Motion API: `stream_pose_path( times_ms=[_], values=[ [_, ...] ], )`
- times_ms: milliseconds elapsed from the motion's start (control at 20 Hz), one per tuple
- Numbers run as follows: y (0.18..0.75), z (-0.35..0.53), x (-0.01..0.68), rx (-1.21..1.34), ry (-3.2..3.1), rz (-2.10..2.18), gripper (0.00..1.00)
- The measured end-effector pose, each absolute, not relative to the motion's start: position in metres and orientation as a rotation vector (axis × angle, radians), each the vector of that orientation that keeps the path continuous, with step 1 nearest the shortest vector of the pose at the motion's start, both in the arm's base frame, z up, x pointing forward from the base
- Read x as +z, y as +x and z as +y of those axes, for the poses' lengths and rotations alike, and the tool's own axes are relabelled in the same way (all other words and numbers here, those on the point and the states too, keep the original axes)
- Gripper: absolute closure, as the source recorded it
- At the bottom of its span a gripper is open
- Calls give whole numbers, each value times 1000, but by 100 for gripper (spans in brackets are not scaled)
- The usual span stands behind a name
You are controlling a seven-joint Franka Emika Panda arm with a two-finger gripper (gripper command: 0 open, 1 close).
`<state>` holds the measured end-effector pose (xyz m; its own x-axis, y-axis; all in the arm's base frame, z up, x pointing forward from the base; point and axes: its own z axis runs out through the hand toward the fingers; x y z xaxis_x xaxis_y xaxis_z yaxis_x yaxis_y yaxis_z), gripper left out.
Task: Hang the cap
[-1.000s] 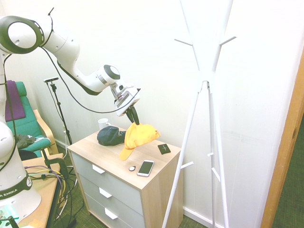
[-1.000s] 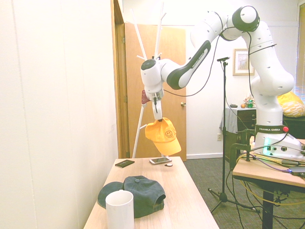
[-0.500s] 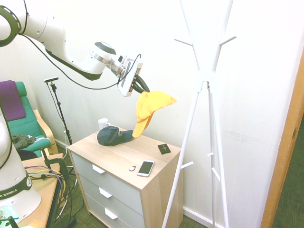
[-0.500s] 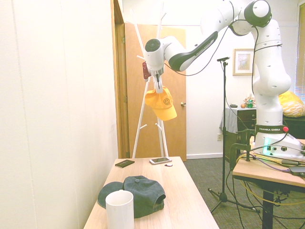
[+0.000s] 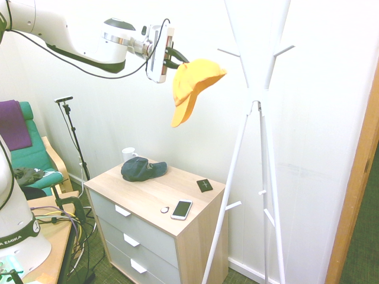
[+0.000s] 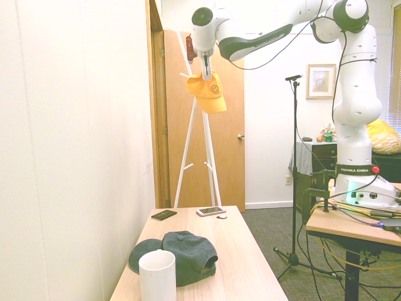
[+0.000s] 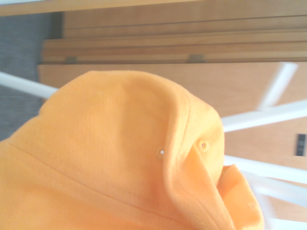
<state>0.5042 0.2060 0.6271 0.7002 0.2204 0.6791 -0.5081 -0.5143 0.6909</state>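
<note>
The pincer is grasping the yellow-orange cap, its fingers closing on the crown's fabric, and is holding it in the air above the chest of drawers. The cap is hanging tilted, its curved brim pointing downward, and a smiley face is showing on its front in the second exterior view. In the wrist view the fabric is bunching into a fold, with small eyelets showing beside it.

The white coat rack is standing beside the chest of drawers, its legs spreading toward the floor and its short pegs sticking outward. In the first exterior view, the cap is hanging apart from it.

On top of the chest of drawers, the dark navy-blue cap is lying near the white mug, which is standing upright. The phone is lying face up on the same top, with a small round object resting just beside it and a flat dark booklet-like item lying nearby.

Beyond the chest of drawers, a teal armchair is standing with a purple cloth draping over its back.
</note>
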Motion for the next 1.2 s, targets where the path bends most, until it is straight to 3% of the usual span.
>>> stream_pose_path(
  times_ms=[500, 1000, 1050, 1200],
  values=[
    [508, 181, 708, 993, 1834, -305, 100],
    [551, 143, 652, 911, 1921, -302, 100],
    [552, 143, 642, 906, 1940, -301, 0],
    [552, 147, 623, 908, 1984, -310, 0]
  ],
)
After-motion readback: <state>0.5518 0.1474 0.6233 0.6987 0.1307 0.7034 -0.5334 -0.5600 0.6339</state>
